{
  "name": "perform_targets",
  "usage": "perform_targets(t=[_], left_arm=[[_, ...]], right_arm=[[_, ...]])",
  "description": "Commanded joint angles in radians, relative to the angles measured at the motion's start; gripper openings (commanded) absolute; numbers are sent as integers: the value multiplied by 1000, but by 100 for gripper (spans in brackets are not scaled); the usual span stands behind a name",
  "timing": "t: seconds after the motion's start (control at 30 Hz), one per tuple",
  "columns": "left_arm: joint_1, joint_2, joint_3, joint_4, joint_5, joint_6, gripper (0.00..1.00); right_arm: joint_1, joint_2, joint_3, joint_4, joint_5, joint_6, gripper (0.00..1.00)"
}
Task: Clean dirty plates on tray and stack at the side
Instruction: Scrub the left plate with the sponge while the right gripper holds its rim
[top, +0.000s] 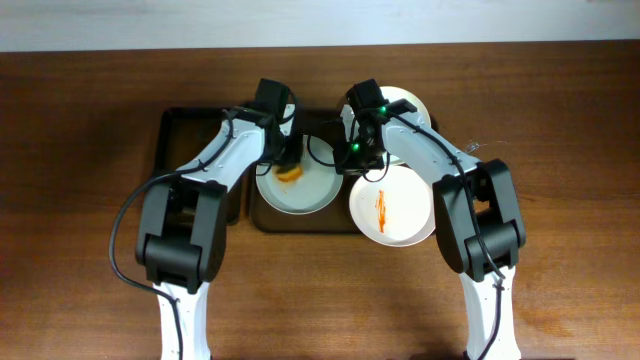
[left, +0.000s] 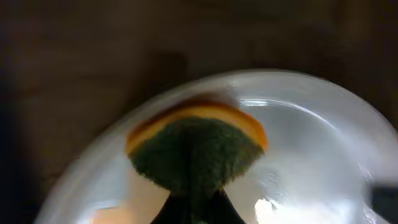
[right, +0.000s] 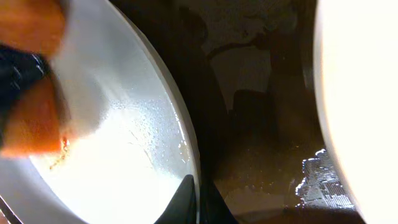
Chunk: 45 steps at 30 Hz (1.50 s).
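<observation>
A white plate (top: 300, 192) lies on the brown tray (top: 262, 220), left of middle. My left gripper (top: 287, 165) is shut on an orange-and-green sponge (left: 196, 146) and presses it on this plate (left: 311, 155). My right gripper (top: 352, 160) is shut on the plate's right rim (right: 198, 205); the sponge (right: 28, 118) shows at the left of that view, with faint orange smears under it. A second plate (top: 392, 205) with orange-red streaks lies at the tray's right. A third plate (top: 412, 103) lies at the back right, partly under my right arm.
A smaller black tray (top: 175, 135) sits to the left of the brown tray, partly under my left arm. The brown wooden table (top: 80, 150) stretches on both sides. The tray floor (right: 261, 168) between the plates looks wet.
</observation>
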<state>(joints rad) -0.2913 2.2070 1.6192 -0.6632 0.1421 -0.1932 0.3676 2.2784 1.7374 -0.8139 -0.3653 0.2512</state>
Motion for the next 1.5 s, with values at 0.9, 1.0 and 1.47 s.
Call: perform_targets(t=[0.9,1.0,1.47], left_arm=[[-92,88,-3,-353,-219,-357,0],[-93,89,-3,-219,-311,-330,0],[-92,89,-3,-255,-116,-53,0]], right_arm=[[-89,41,-66,127,-316,67,4],[-89,41,-66,127,-316,67,4],[-89,41,-66,131,-316,63,4]])
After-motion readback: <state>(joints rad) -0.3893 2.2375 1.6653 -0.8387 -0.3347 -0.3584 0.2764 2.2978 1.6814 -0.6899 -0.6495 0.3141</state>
